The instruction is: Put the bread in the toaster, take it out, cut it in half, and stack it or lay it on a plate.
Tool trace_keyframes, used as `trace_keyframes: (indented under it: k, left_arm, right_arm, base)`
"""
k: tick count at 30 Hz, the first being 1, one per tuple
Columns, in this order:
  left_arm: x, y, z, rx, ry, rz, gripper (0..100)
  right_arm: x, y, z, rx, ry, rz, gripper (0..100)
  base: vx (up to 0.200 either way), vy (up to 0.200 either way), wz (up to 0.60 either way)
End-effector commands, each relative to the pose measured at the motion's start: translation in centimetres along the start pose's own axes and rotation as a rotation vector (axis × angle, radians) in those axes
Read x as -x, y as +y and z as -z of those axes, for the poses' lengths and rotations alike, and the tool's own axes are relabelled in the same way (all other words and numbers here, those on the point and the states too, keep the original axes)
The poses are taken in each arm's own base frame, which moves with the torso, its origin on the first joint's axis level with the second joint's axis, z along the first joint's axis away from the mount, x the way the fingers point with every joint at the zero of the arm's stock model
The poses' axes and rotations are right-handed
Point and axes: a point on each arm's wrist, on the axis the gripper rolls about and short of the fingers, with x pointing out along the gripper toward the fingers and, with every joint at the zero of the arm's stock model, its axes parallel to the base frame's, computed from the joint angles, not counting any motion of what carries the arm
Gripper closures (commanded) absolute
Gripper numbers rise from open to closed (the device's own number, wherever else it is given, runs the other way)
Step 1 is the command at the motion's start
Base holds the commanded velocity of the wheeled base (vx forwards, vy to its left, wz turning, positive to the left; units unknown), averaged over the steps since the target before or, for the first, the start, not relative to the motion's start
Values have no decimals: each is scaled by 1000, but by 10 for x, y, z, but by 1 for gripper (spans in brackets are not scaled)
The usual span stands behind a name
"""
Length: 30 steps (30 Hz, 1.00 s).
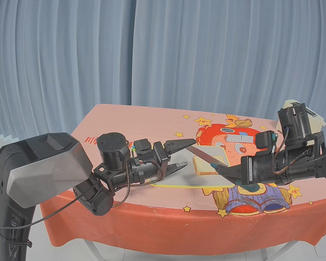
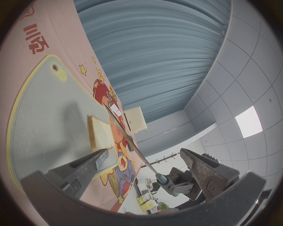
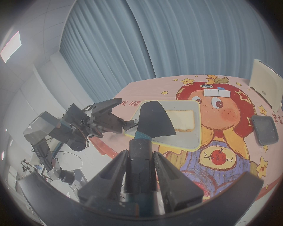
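Head view: the toaster [image 1: 316,120] is half hidden behind the right arm's wrist, and the knife [image 1: 202,155] shows its blade and parts of its teal handle, which sticks out of the right claw [image 1: 221,170]; there is one slice of bread [image 1: 204,166], one cutting board [image 1: 189,178] and one knife on the tablecloth [image 1: 141,123]; the bread lies flat on the board's right part; the left claw [image 1: 179,155] hangs at the board's left end, spread wide and empty, apart from the slice; the blade slants over the slice's far corner, its tip near that claw's upper finger.

Left wrist view: the board [image 2: 44,117] is cut off at the edge; the left claw [image 2: 144,153] stands spread, one finger [image 2: 97,160] low over the board just beside the bread [image 2: 100,136], the other [image 2: 206,170] well off it; the single knife [image 2: 126,138] passes between them, above the slice's edge; one toaster [image 2: 135,119] stands beyond.

Right wrist view: the right claw [image 3: 140,153] is pressed tight round the knife handle; the blade [image 3: 154,120] hides one end of the bread [image 3: 182,120]; the slice lies on the board [image 3: 188,141] beyond the blade; the left claw [image 3: 128,113] gapes at the board's far end; one dark square plate [image 3: 263,129] lies off the board near the toaster [image 3: 263,84], which is cut off.
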Motion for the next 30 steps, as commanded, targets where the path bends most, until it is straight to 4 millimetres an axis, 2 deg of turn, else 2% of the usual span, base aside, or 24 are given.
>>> trace_keyframes:
  k: [1, 12, 17, 23, 30]
  left_arm:
    - [-1, 1, 0, 16, 9, -21, 0]
    - [-4, -5, -3, 133, 19, 3, 0]
    - [-4, -13, -5, 157, 19, 1, 0]
    - [-12, -8, -9, 253, 34, -94, 0]
    - [-18, -8, -11, 282, 31, -130, 0]
  right_arm:
    - [2, 8, 3, 34, 4, -18, 100]
    - [-6, 29, 16, 154, 28, 12, 100]
    - [-5, 29, 16, 175, 14, 52, 100]
    - [-4, 31, 13, 187, -36, 45, 100]
    - [-7, 34, 20, 210, -23, 40, 100]
  base:
    - [0, 0, 0]
    - [0, 0, 0]
    - [0, 0, 0]
    - [0, 0, 0]
    - [0, 0, 0]
